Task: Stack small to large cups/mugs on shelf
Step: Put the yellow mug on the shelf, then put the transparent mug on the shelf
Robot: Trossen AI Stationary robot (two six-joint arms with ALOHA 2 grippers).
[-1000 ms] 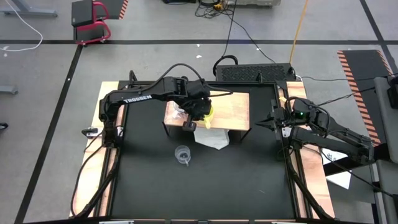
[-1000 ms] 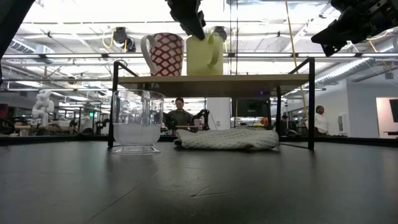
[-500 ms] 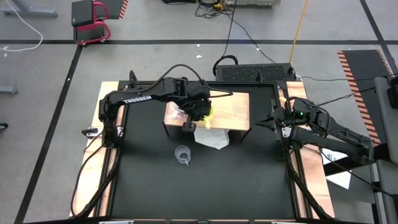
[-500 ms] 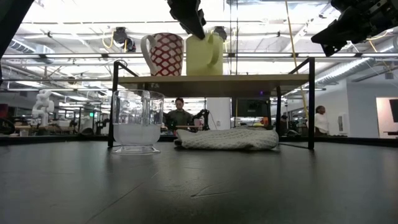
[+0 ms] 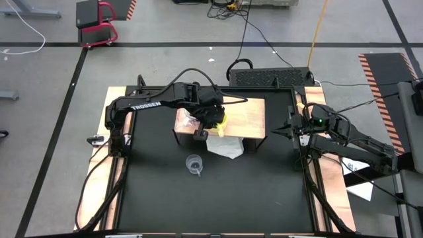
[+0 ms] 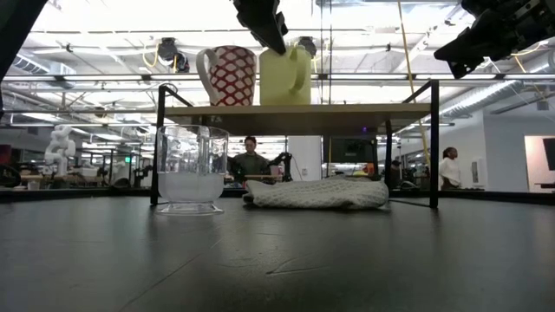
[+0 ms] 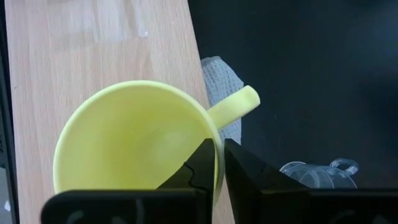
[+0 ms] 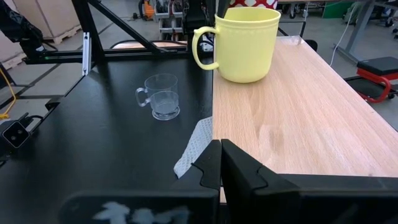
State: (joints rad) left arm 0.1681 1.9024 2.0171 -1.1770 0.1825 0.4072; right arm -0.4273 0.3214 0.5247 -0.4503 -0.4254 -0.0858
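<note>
The yellow mug (image 5: 220,123) (image 6: 285,76) stands upright on the light-wood shelf (image 5: 250,118) (image 6: 295,108), with my left gripper (image 7: 219,163) shut on its rim from above. The white mug with the red pattern (image 6: 227,75) stands beside it on the shelf, mostly hidden under the left arm in the high view. The clear glass cup (image 5: 193,164) (image 6: 191,169) rests on its base on the black table in front of the shelf. My right gripper (image 8: 219,163) is shut, raised at the table's right side and touching nothing. My left gripper pinches the yellow mug's rim (image 7: 217,144) right beside the handle (image 7: 235,104), one finger (image 7: 198,167) inside the mug and one (image 7: 244,175) outside. The fingers come from above, pointing down. The mug stands upright with its base on the shelf board.
A white knitted cloth (image 5: 225,147) (image 6: 316,192) lies on the table under the shelf's near edge. The shelf's black legs (image 6: 432,143) stand at its corners. The shelf's right half (image 8: 298,118) is bare wood.
</note>
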